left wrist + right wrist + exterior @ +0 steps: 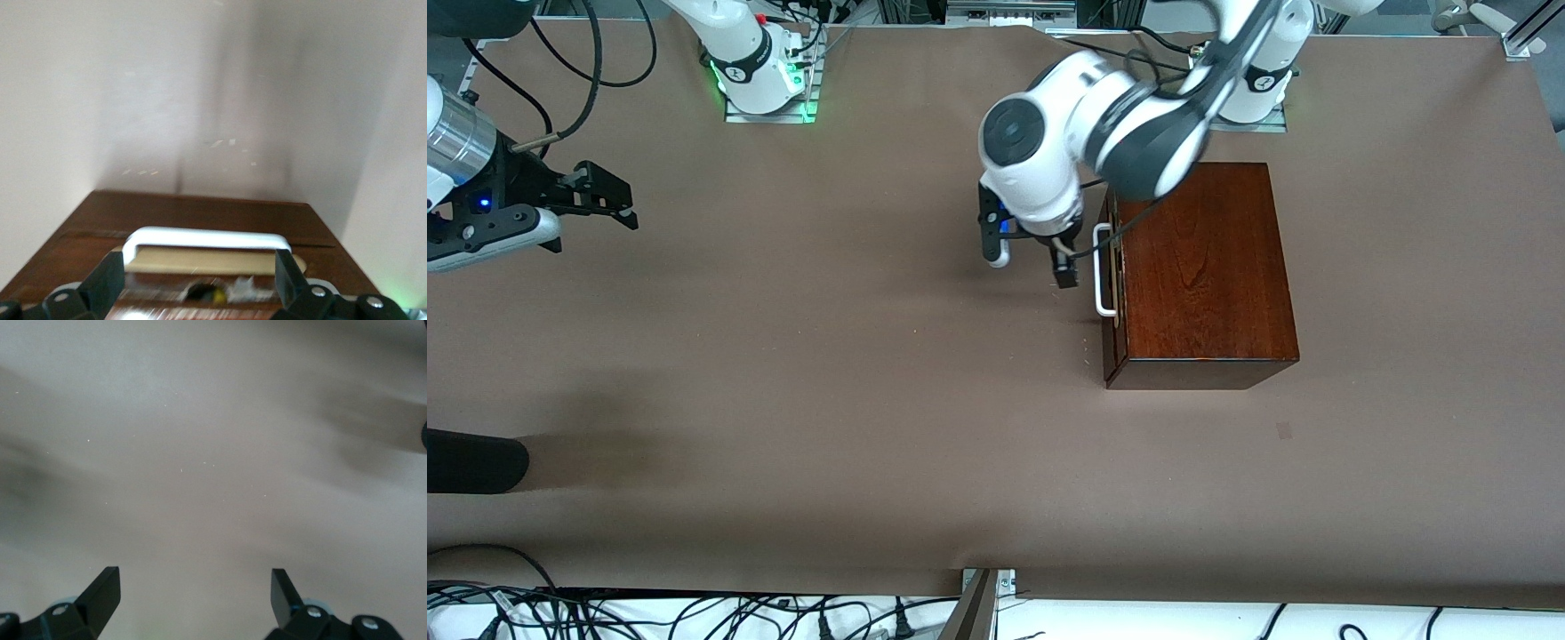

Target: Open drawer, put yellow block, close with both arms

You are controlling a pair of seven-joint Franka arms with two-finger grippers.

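The front view shows the left end effector (1032, 262) held just in front of the drawer (1110, 267), its fingers spread apart and nothing gripped. The white handle (1103, 269) is seen just beside one fingertip (1066, 276), and whether they touch cannot be told. In the left wrist view the handle (207, 238) is framed between the open fingers (107, 283), with a pale strip of the drawer (213, 261) visible under it. The wooden box (1200, 267) is set on the brown bench (827, 400). The right end effector (618, 206) is held open and empty over bare bench at the right arm's end, where that arm waits. The yellow block is not clearly seen, only a blurred bit of yellow below the handle in the left wrist view.
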